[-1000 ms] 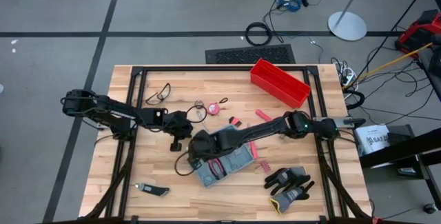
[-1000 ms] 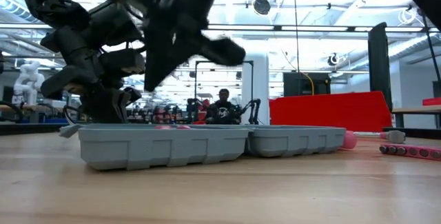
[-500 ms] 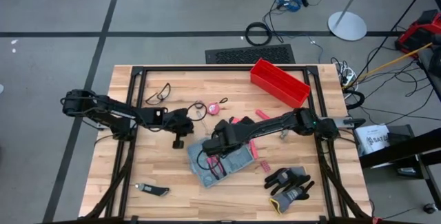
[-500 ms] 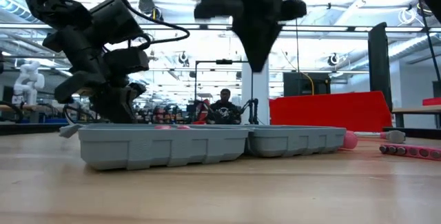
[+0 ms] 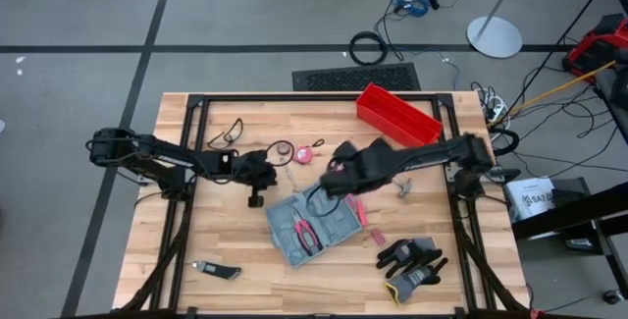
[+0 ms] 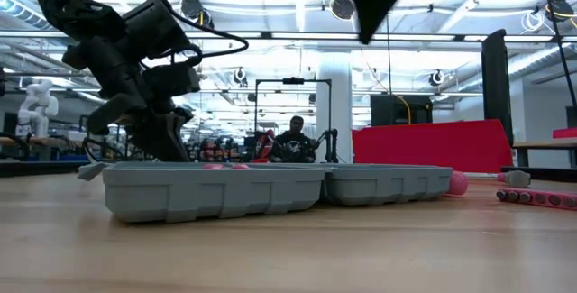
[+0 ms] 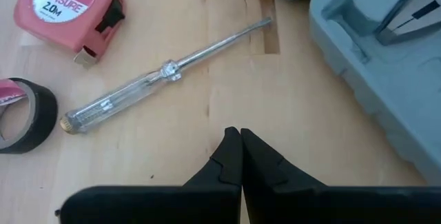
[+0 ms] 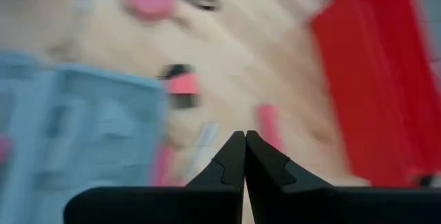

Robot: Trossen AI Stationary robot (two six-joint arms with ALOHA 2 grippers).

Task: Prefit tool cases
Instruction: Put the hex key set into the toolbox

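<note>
The tool case [image 5: 316, 223] lies open and flat on the table's middle, grey-blue, with pink-handled pliers [image 5: 304, 233] in its moulded tray; the low view shows its two halves [image 6: 270, 189] side by side. My left gripper [image 5: 265, 180] is shut just off the case's far left corner, low over the wood [image 7: 240, 138], pointing at a clear-handled screwdriver [image 7: 165, 72]. My right gripper [image 5: 334, 184] is shut and high in the air [image 6: 370, 32], over the case's far right edge [image 8: 244, 136], with nothing between its fingers.
A pink tape measure [image 7: 69, 10] and a black tape roll [image 7: 24, 114] lie beyond the screwdriver. A red bin [image 5: 397, 118] stands at the far right. Black gloves [image 5: 412, 260] lie near right, a utility knife [image 5: 216, 272] near left, glasses [image 5: 226, 132] far left.
My right gripper, shut throughout, has risen well clear of the case and swung from over its left half toward the table's far right, tipping as it went. The case and the pliers in it have stayed where they were.
</note>
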